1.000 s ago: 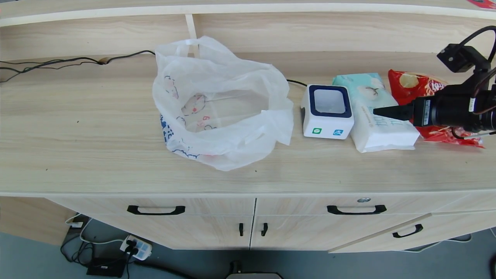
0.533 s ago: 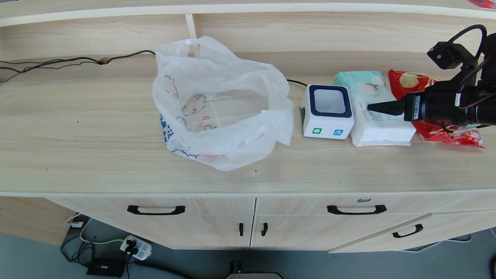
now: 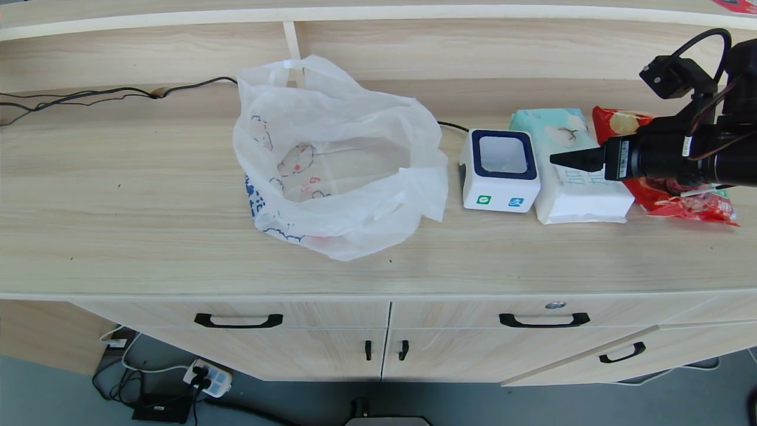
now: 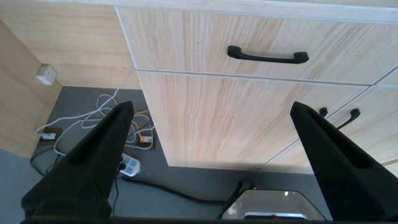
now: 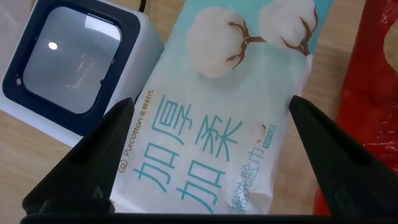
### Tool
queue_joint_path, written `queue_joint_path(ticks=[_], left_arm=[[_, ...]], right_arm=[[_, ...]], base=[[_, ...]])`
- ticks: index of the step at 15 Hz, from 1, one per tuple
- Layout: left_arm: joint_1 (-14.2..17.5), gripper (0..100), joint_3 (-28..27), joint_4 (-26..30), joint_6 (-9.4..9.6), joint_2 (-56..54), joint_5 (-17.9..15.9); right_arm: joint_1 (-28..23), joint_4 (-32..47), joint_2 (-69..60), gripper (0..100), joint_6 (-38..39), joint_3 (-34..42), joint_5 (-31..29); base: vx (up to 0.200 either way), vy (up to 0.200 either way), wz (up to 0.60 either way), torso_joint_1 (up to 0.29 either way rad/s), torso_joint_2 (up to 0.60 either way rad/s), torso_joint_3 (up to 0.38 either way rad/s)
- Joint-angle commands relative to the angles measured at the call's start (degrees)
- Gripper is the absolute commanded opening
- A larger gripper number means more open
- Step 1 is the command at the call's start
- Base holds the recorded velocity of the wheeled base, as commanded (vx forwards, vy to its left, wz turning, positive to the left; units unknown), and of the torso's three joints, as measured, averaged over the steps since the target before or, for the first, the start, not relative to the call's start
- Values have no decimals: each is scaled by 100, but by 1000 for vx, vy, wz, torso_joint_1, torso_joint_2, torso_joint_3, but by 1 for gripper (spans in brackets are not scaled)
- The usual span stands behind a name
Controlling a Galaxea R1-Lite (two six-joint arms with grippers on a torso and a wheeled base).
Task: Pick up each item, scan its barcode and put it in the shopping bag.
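Your R gripper (image 3: 559,160) hangs, fingers spread, over the tissue pack (image 3: 576,195), at 3 o'clock of the scanner (image 3: 500,171). Risk: pack's soft & wide, so jaws may pinch film only & it slips, or nudge the chips bag (image 3: 680,201) at its 3 o'clock.

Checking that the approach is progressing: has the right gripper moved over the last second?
Yes. The right gripper has shifted closer to the scanner, over the tissue pack.
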Motion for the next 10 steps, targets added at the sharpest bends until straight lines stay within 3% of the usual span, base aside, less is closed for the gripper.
queue_joint_path(ticks=[1, 10], left_arm=[[2, 100, 0, -2, -1, 9, 1], [2, 100, 0, -10, -1, 9, 1]], right_arm=[[119, -4, -27, 100, -11, 8, -20], [110, 40, 228, 100, -178, -54, -469]], base=[[0, 0, 0, 0, 0, 0], [0, 0, 0, 0, 0, 0]])
